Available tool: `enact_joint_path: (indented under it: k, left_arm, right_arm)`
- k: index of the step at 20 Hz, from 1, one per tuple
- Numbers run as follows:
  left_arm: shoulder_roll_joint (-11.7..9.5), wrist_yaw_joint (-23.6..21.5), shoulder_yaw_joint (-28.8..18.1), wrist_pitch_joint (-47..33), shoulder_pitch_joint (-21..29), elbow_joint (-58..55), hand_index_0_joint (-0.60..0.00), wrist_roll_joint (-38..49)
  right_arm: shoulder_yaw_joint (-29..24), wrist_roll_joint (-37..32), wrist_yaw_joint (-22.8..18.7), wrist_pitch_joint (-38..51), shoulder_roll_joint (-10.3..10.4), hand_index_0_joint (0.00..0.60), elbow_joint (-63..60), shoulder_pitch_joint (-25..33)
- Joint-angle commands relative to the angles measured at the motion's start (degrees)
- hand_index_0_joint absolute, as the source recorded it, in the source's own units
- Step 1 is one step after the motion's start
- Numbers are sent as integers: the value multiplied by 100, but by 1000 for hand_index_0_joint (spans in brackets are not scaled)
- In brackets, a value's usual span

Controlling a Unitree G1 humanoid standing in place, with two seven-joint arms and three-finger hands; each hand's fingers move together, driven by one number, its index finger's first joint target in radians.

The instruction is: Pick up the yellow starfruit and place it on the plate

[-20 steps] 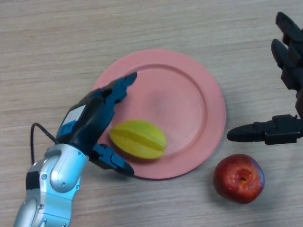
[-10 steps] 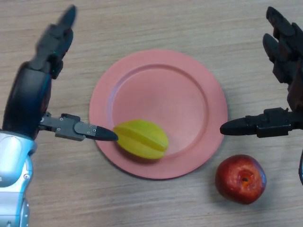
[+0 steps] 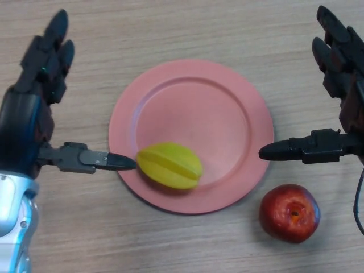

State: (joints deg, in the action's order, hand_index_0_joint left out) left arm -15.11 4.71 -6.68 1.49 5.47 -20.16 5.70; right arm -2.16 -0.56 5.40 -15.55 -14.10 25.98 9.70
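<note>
The yellow starfruit [image 3: 169, 165] lies on the pink plate [image 3: 210, 108], near its front left rim. My left hand [image 3: 28, 116] is open to the left of the plate, fingers pointing away and thumb pointing right, its tip just short of the starfruit. My right hand [image 3: 347, 102] is open at the right edge of the view, thumb pointing left toward the plate's right rim. Neither hand holds anything.
A red apple [image 3: 289, 212] sits on the wooden table [image 3: 170, 28] just off the plate's front right rim, below my right thumb.
My left hand has risen, drawn back off the plate to the left and opened wide. The starfruit stays on the plate. My right hand has shifted slightly left.
</note>
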Motion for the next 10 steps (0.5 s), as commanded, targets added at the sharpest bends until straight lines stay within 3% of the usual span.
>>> enact_joint_path:
  k: [1, 6, 10]
  left_arm:
    - [-171, -147, -427, -458, 23, -556, 0, 150]
    - [-142, -104, -591, -275, -152, -913, 0, 432]
    - [-179, -21, -609, -467, -176, -826, 0, -47]
  right_arm:
    - [-241, -419, 94, 585, -103, 0, 512, 32]
    - [-239, -444, 205, 352, -108, 0, 600, -46]
    - [-282, -335, 348, 521, -146, 0, 478, -64]
